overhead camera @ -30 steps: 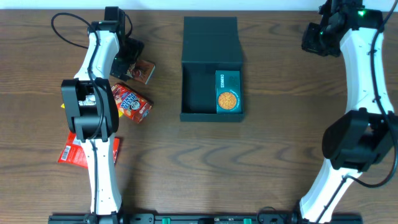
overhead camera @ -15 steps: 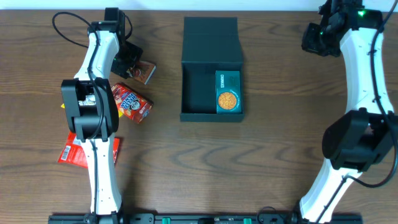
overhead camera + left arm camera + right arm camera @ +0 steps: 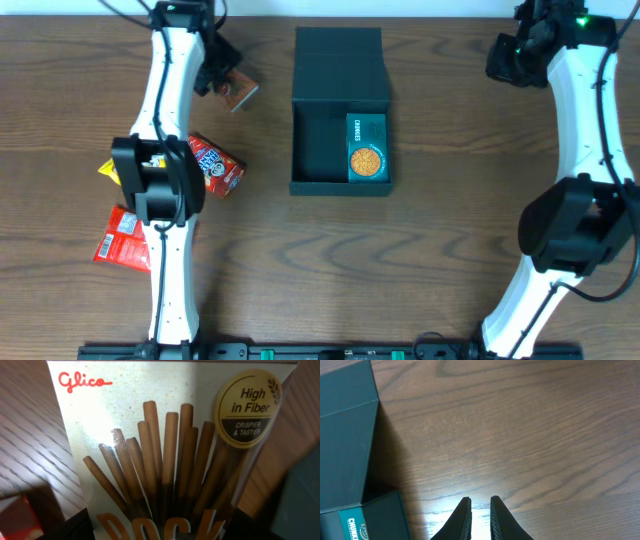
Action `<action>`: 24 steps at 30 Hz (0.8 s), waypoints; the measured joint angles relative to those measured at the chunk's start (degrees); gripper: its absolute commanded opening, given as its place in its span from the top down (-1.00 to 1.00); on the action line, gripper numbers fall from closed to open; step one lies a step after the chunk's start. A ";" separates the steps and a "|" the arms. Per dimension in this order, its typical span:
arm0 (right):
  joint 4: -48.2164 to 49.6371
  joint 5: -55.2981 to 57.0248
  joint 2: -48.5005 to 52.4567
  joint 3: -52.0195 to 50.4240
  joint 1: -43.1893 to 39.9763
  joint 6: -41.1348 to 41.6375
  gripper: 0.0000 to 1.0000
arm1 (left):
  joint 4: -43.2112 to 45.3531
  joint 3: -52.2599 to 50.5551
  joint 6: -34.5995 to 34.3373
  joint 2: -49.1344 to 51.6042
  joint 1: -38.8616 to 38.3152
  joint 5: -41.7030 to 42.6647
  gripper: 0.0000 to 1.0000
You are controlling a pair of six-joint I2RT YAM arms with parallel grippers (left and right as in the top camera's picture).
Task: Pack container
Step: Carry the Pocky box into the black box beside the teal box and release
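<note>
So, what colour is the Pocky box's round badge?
Pocky box badge: golden yellow; left wrist view.

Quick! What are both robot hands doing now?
Left gripper: closed on the beige cardboard Pocky stick box.
Right gripper: closed, holding nothing.

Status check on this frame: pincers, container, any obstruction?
Left pincer shut on Pocky box, left of container. Right pincer shut, empty, right of container. Container open, cookie box inside right. Nothing between Pocky box and container.
</note>
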 measured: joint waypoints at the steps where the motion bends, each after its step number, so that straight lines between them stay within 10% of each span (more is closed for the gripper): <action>1: 0.02 -0.02 0.00 0.00 -0.22 0.00 0.73 | -0.85 0.76 0.81 0.00 -1.01 -0.04 -0.35; 24: 0.28 0.00 0.00 0.00 -4.39 0.00 0.72 | -16.31 6.40 16.09 0.00 -24.59 0.83 -0.43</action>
